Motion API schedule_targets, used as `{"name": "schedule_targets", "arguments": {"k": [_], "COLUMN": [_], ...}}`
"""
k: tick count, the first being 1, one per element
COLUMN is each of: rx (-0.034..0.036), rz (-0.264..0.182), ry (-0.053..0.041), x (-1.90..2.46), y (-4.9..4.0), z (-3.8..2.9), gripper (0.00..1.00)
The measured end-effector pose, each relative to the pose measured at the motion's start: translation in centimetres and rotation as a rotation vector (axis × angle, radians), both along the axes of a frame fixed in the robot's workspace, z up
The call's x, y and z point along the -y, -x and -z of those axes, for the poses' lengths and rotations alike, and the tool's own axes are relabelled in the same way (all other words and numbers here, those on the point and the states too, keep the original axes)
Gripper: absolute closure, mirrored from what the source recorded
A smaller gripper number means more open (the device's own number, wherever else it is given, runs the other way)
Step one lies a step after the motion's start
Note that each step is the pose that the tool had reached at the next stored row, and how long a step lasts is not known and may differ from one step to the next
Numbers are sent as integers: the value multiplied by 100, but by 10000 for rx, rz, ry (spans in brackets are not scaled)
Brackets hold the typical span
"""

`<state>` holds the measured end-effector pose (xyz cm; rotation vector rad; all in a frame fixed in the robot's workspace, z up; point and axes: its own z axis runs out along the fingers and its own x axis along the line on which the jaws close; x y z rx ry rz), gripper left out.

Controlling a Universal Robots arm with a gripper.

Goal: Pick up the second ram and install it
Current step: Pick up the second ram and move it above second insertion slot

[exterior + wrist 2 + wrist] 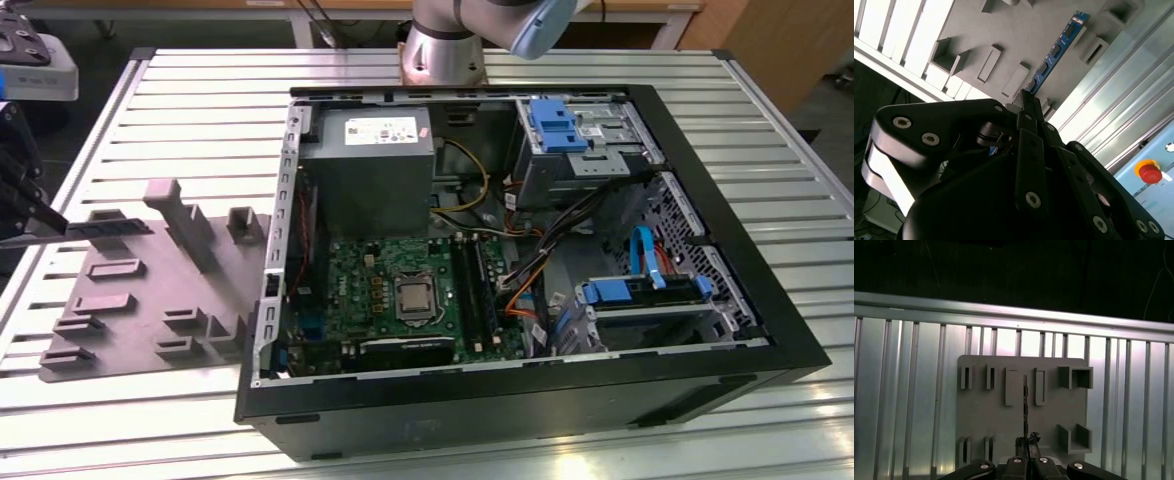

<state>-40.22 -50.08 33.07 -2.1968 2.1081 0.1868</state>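
Fingers [1030,117] are closed hard on one end of the second ram [1055,53]. In the second wrist view the blue-green board juts out beyond their tips like a blade. In the first wrist view the stick [1025,405] shows edge-on as a thin dark line rising from the fingers [1026,446], so I judge they press on its two flat faces. That hold leaves both long edges free.

Below it lies the grey tray [979,415], set flat on the slatted metal tabletop [174,90]. Its upright blocks [166,200] and narrow pockets look made to stand parts on edge, so that a stick can be pinched from both sides. In the exterior view the second ram [110,227] hangs roughly level over the far part of the tray [147,292], at the exterior view's left. I take it to be lifted clear, though I cannot tell for sure whether it touches the tray.

Towards the exterior view's right, the computer case [787,340] lies on its side with the open face up. That turns the green motherboard [400,270] and its black slot rails [470,290] to the ceiling, reachable from above. The stick is well apart from them. By my reckoning the picking up is done and the installing is not.
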Motion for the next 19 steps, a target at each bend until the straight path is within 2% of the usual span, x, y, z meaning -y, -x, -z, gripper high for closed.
{"name": "schedule_targets", "arguments": {"k": [19], "rx": [69], "rz": [0], "ry": [-227], "x": [-2], "y": [0], "z": [-255], "gripper": [89]}}
